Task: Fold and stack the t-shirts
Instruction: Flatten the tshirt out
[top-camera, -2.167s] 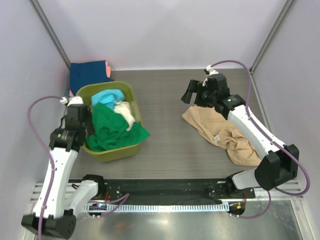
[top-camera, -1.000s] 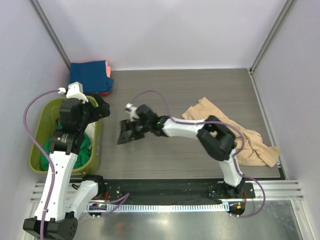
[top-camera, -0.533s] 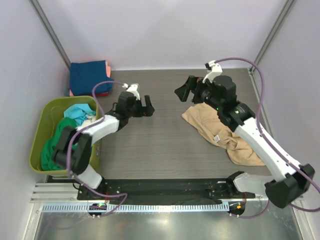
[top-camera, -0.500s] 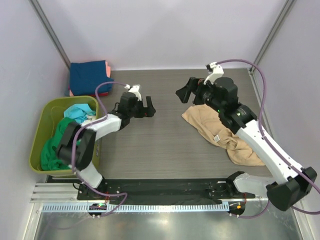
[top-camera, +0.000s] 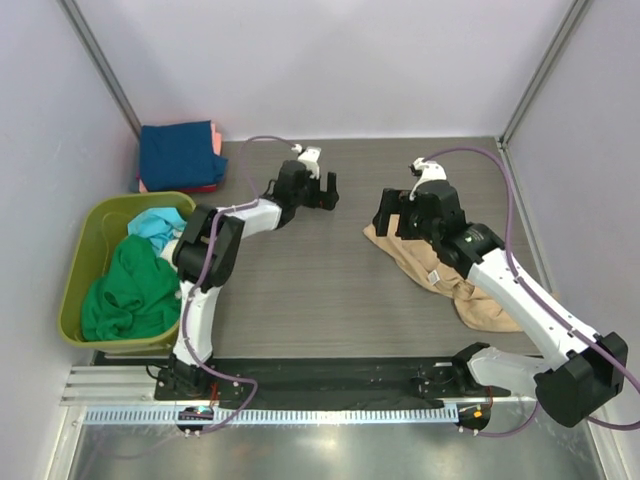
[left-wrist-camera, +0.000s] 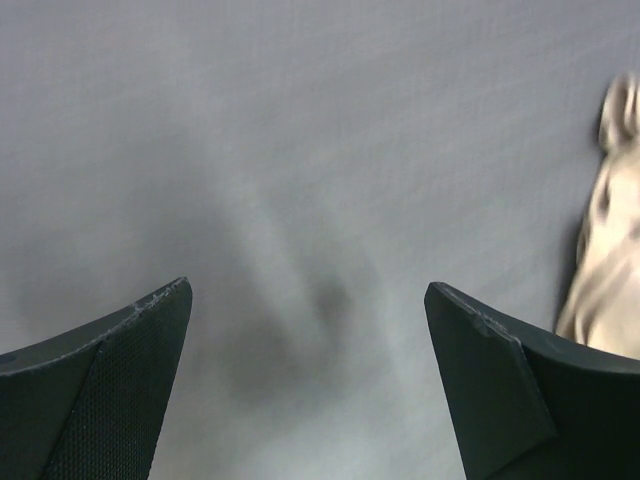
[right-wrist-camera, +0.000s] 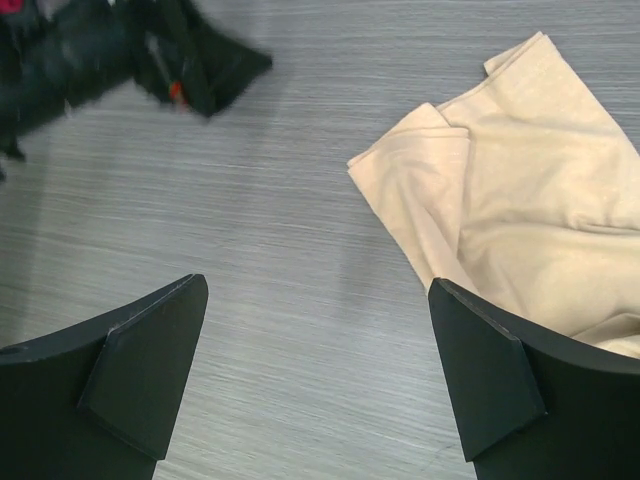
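Note:
A crumpled tan t-shirt (top-camera: 445, 268) lies on the table at the right; it also shows in the right wrist view (right-wrist-camera: 530, 190) and at the right edge of the left wrist view (left-wrist-camera: 608, 250). My right gripper (top-camera: 388, 212) (right-wrist-camera: 318, 285) is open and empty, hovering over the shirt's back left corner. My left gripper (top-camera: 324, 190) (left-wrist-camera: 308, 292) is open and empty over bare table, left of the tan shirt; it also shows in the right wrist view (right-wrist-camera: 180, 60). A green t-shirt (top-camera: 130, 295) and a teal one (top-camera: 155, 224) lie in the bin. Folded navy (top-camera: 177, 152), pink (top-camera: 217, 141) and red (top-camera: 200, 187) shirts are stacked at the back left.
The olive-green plastic bin (top-camera: 75, 265) stands at the left, near the left wall. The enclosure walls close in the back and both sides. The left arm stretches across the table from the bin's side toward the middle.
My left gripper has swung right and farther back, toward the tan shirt. My right gripper has shifted slightly toward the shirt's left corner. Both stay open.

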